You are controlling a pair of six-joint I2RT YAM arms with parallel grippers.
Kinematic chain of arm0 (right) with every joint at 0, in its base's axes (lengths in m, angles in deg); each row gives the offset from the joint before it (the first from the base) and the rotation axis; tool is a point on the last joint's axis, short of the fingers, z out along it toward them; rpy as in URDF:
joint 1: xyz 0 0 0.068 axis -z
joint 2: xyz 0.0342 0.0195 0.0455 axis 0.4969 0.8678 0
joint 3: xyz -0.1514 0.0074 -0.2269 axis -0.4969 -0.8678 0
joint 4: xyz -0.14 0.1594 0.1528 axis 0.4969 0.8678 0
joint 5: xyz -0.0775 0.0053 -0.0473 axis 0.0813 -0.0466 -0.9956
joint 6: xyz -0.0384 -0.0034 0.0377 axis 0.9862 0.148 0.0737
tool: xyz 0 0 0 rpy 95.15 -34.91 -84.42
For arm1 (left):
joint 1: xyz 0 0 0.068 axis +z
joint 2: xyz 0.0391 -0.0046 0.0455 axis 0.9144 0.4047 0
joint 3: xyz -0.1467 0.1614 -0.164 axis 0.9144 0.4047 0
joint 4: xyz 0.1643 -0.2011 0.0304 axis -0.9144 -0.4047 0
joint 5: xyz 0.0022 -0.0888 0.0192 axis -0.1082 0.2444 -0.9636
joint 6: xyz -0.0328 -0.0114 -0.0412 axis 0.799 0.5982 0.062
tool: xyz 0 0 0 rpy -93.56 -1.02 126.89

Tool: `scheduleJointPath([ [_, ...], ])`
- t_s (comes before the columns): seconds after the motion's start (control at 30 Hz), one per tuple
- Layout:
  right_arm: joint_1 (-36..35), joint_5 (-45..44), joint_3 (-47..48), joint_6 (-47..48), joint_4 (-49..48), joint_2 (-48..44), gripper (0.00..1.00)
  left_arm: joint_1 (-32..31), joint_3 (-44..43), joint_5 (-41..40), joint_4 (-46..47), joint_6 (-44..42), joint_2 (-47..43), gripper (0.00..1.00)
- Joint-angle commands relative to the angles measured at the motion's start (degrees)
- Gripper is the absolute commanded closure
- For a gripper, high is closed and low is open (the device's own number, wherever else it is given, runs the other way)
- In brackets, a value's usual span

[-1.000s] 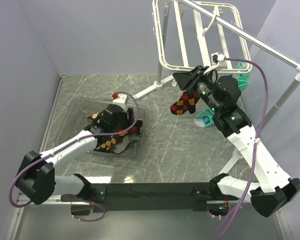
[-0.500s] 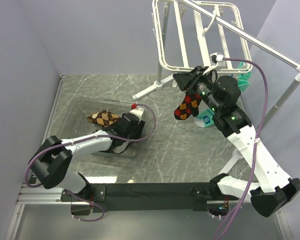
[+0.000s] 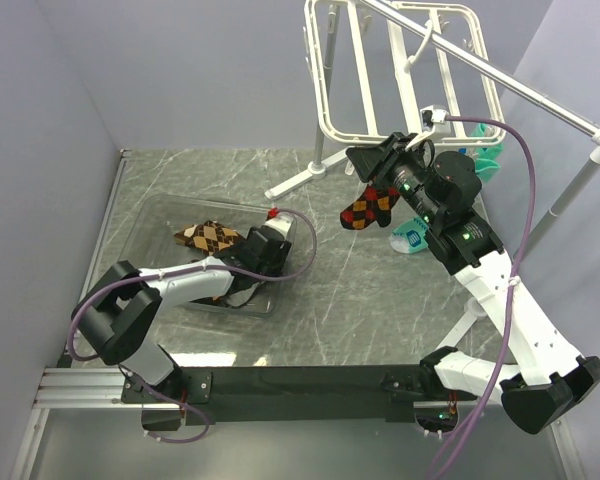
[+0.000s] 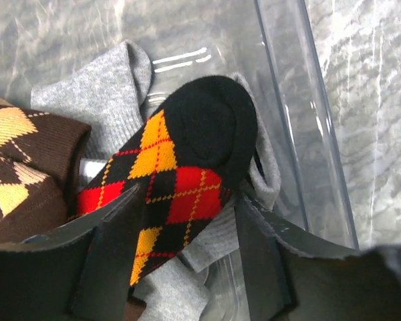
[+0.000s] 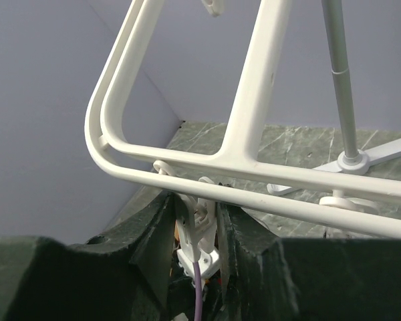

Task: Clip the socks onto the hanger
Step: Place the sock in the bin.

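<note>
The white hanger hangs at the back; its rim crosses the right wrist view. My right gripper is shut on a white clip under that rim. A black, red and orange argyle sock hangs below it. My left gripper is open, low in the clear tray. Its jaws stand either side of another argyle sock lying on grey socks. A brown argyle sock lies beside it. Mint-green socks lie under the right arm.
The silver pole stand crosses above the hanger, with its white feet on the marble table. The tray's clear wall runs close to the right of my left gripper. Grey walls close in the left and back.
My left arm has come down over the argyle sock. The hanging sock swung slightly; the right gripper has stayed put.
</note>
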Motion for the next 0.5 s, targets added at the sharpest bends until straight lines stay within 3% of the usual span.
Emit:
scheduleJointPath([
  [0.0,0.2,-1.19,1.68,1.14,-1.43,-1.36,1.0,0.06,-1.93,-2.37,4.28,-0.5,-0.16,0.4],
  [0.1,0.11,-1.19,1.5,1.06,-1.43,-1.54,1.0,0.15,-1.67,-3.16,6.82,-0.33,-0.33,0.53],
  [0.23,0.11,-1.37,1.5,0.88,-1.52,-1.28,1.0,1.64,-0.97,-1.15,10.6,0.02,-1.03,0.87],
  [0.3,0.11,-1.46,1.59,0.88,-1.52,-1.28,1.0,2.78,-0.18,0.7,11.83,1.16,-2.61,0.98],
  [0.47,0.2,-1.19,1.5,0.62,-1.87,-1.19,1.0,9.28,5.01,14.73,17.54,4.41,-13.32,0.99],
])
